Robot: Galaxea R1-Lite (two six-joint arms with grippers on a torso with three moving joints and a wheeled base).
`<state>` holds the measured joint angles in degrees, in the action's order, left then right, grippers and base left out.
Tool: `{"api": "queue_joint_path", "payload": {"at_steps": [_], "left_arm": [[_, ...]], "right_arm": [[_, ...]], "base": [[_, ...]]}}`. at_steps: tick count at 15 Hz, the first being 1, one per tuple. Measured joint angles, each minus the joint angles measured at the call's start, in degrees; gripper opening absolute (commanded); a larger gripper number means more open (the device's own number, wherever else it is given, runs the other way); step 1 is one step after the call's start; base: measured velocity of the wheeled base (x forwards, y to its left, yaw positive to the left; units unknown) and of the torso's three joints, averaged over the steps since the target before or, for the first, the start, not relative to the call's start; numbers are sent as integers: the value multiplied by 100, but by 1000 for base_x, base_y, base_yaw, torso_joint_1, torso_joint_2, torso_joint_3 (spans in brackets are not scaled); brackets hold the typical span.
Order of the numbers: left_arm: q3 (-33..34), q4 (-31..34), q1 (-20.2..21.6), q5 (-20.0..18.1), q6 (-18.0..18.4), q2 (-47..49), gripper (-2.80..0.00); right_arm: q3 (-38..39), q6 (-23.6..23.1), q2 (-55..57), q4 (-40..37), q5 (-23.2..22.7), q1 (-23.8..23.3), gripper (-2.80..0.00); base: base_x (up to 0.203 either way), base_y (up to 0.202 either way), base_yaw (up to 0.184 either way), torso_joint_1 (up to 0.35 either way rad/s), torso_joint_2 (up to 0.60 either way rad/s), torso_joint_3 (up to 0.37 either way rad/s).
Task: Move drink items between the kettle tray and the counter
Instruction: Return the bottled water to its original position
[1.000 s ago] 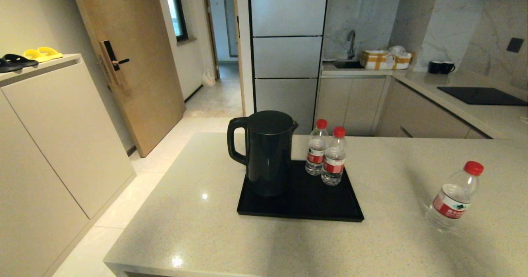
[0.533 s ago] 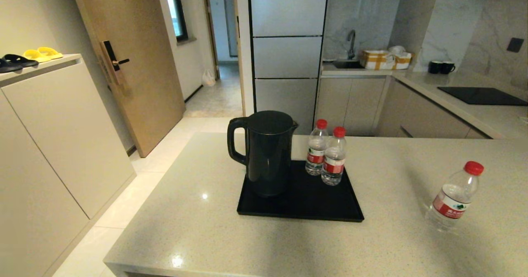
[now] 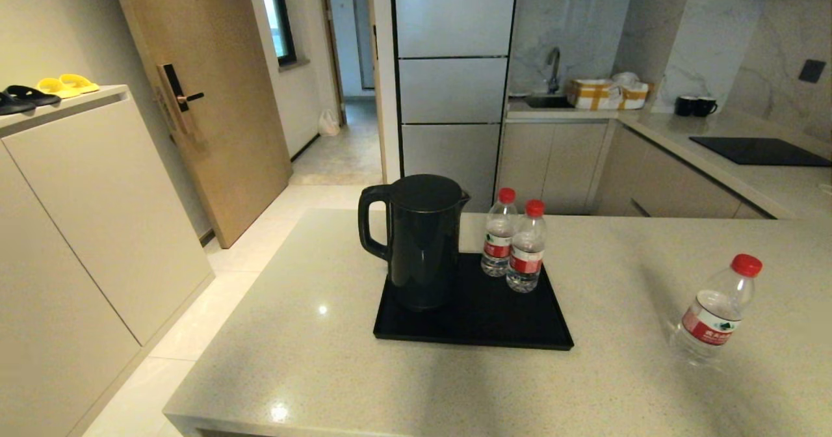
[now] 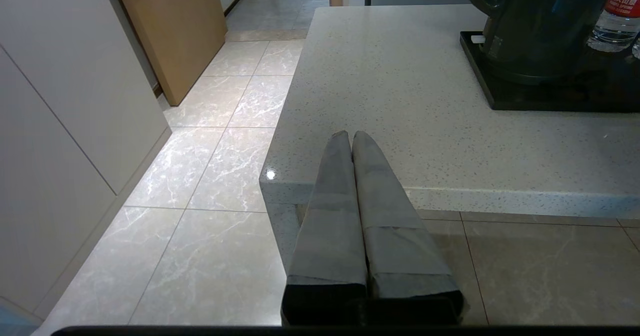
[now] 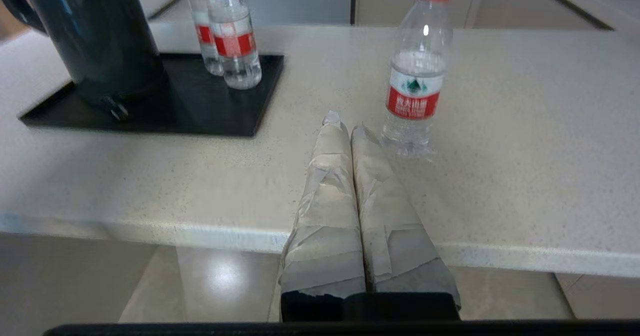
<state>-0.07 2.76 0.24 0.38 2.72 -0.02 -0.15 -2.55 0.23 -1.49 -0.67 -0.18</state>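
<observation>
While right claw [image 5: 351, 128] is closed | lone bottle [image 5: 416, 71] just beside.

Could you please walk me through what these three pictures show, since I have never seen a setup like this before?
This is a two-armed robot at a kitchen counter. One picture comes from a camera on its head, looking down at the worktop; neither arm shows in it. The other two come from cameras on its wrists, looking along the fingers. The left gripper and the right gripper are both shut and empty, held at the counter's near edge. On the counter lies a black tray. On it stand a black kettle and two water bottles side by side. A third bottle stands alone on the bare counter to the robot's right, just ahead of the right gripper. Nothing is held.
</observation>
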Motion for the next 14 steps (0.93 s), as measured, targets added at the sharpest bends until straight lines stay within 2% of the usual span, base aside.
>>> {"api": "queue_joint_path", "payload": {"at_steps": [3,5,8,10,12,13,14], "left_arm": [[0,2,0,-2,0,0,-280],[0,-1,0,-2,0,0,-280],[0,-1,0,0,0,0,-280],[0,0,0,0,0,0,-280],[0,2,0,0,-2,0,-280],[0,0,0,2,-1,0,-280],[-2,0,0,0,-2,0,-280]], "right_arm": [[-108,-179,78,-197,-20,0,-280],[-589,-53,412,-206,-32,0,-280],[-2344,779,1592,-297,-64,12,-280],[-3235,1299,2538,-768,-270,47,-280],[-3574,1628,3244,-1270,-796,93,-280],[-3582,1726,3471,-1427,-925,93,-280],[-3604,1804,3684,-1443,-794,43,-280]], "base": [[0,0,0,0,0,0],[0,0,0,0,0,0],[0,0,0,0,0,0],[0,0,0,0,0,0],[0,0,0,0,0,0],[0,0,0,0,0,0],[0,0,0,0,0,0]]}}
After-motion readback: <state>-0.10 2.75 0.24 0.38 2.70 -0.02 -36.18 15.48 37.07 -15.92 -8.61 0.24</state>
